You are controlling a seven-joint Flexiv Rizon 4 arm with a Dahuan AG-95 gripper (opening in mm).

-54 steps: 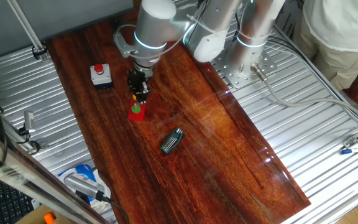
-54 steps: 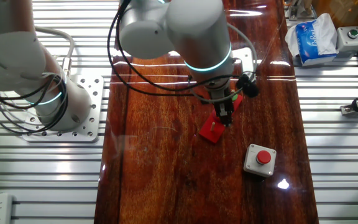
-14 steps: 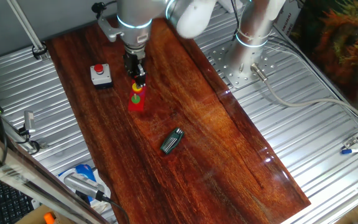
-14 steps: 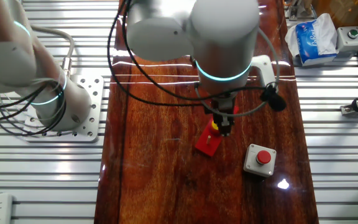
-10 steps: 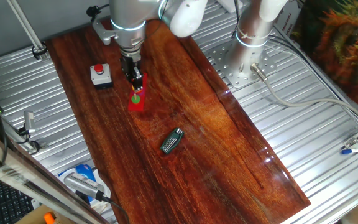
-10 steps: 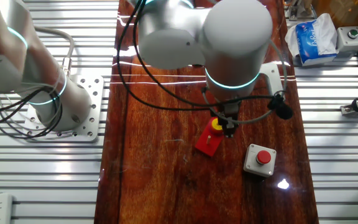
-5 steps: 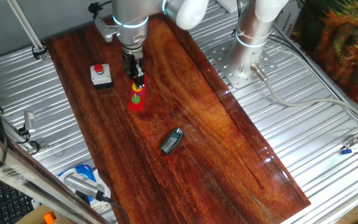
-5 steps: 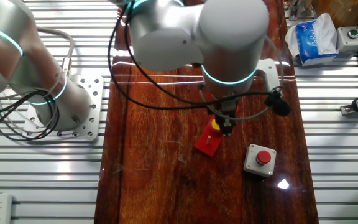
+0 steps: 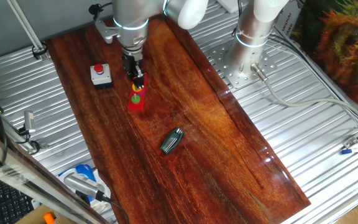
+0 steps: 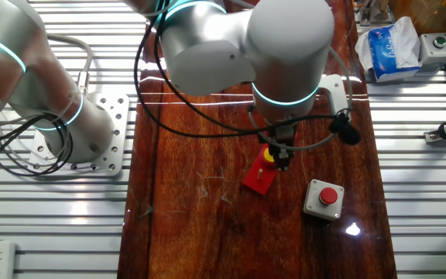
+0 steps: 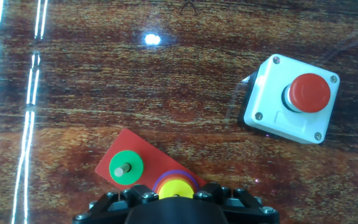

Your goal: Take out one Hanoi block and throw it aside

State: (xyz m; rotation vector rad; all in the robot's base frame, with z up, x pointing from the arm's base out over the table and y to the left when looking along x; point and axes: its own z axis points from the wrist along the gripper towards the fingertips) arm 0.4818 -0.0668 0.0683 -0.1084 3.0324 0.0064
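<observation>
The Hanoi block (image 11: 174, 190), a small yellow disc, sits on top of an orange and a purple ring on a peg of the red base (image 11: 129, 148). A green disc (image 11: 126, 167) sits on the neighbouring peg. The block also shows in one fixed view (image 9: 136, 88) and in the other fixed view (image 10: 269, 153). My gripper (image 9: 138, 79) is low over the base, with its fingers on either side of the yellow block. In the hand view the gripper body (image 11: 176, 208) hides the fingertips, so the grip cannot be seen.
A white box with a red push button (image 11: 291, 98) stands close beside the red base, also seen in one fixed view (image 9: 100, 73). A dark multi-tool (image 9: 172, 140) lies further down the wooden board. Ribbed metal table surrounds the board.
Over the last second the gripper shifted slightly sideways, back over the yellow block, and has held still for the last half second. The red base had moved a little before that.
</observation>
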